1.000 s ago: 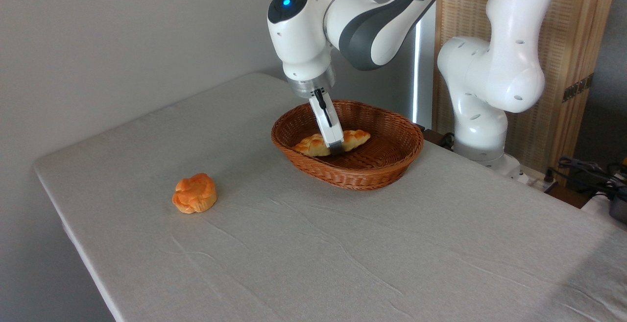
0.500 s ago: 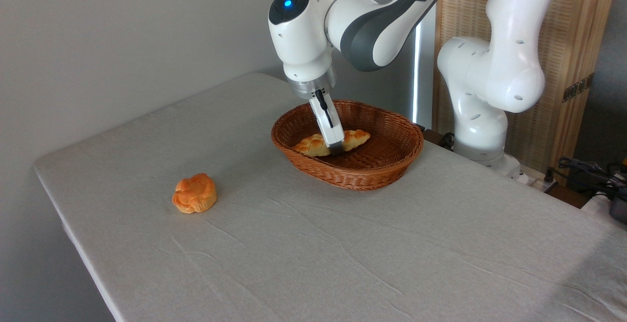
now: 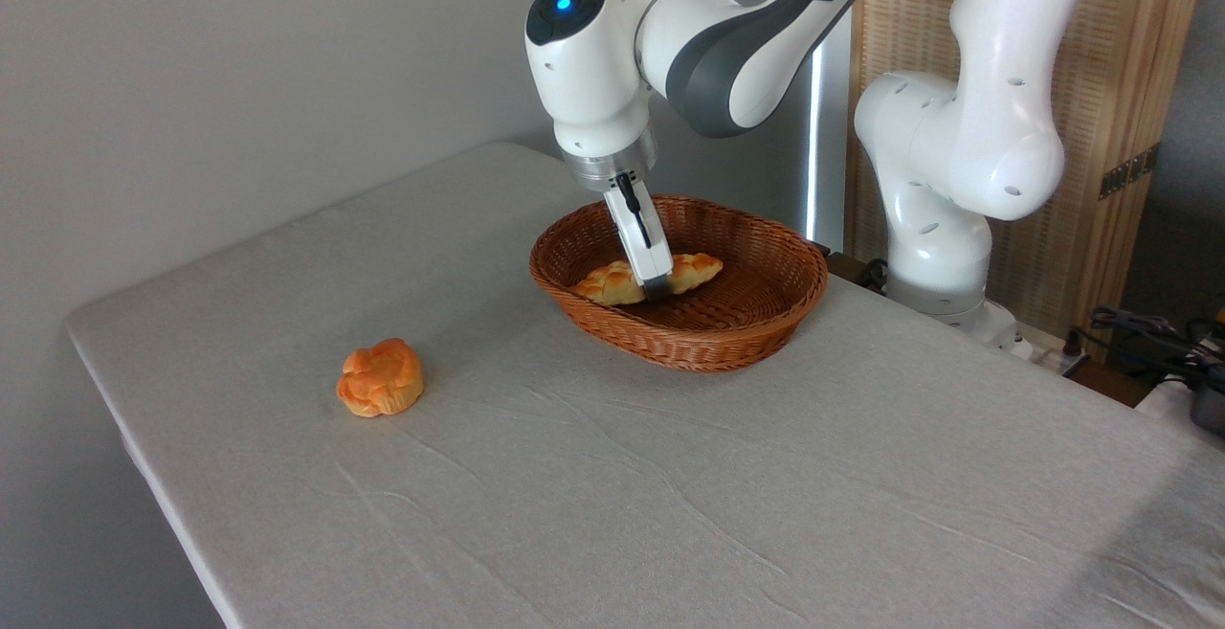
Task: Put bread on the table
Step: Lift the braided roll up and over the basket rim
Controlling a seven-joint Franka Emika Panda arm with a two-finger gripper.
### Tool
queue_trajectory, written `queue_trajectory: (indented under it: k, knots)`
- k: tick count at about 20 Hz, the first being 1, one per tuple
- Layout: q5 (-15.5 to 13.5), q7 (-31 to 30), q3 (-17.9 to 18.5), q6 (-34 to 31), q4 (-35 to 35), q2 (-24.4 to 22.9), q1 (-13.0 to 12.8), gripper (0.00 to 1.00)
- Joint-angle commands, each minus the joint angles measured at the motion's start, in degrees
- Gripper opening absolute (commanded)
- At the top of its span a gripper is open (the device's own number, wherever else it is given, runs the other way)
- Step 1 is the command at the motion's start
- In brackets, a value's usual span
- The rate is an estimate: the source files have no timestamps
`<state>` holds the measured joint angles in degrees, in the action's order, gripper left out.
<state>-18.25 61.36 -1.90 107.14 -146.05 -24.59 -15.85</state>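
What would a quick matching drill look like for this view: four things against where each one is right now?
Things:
1. bread
2. orange bun
3. wicker basket
4. end effector

Places:
A. alone on the cloth, left
B. on the table at its far side
C. lying in the basket
D. lowered across the loaf's middle

Pairs: 1-C, 2-A, 3-B, 4-D

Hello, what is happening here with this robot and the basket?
A white robot arm has reached into the wicker basket and its tool is down at the middle of the braided bread. The loaf lies inside the basket, not yet on the table. Whether the tool has closed on it cannot be told. A small orange bun sits apart on the cloth.
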Motion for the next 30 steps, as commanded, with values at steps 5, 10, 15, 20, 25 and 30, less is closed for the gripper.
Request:
queue_trajectory:
  k: [5,10,15,20,25,30]
  knots:
    - [0.1,1.0,6.3,-9.4,5.4,-0.8,-0.3,0.29]
    - [0.1,1.3,7.1,-10.8,10.2,-0.7,-0.3,0.3]
    - [1.8,1.2,8.6,-10.4,15.4,-0.5,-0.3,0.32]
    - [3.0,1.1,10.0,-11.3,17.7,-0.5,-0.3,0.33]
    - [3.2,0.7,9.9,-11.3,18.1,0.0,-0.7,0.33]
    - [3.5,0.8,11.7,-10.4,19.7,-0.1,-0.5,0.33]
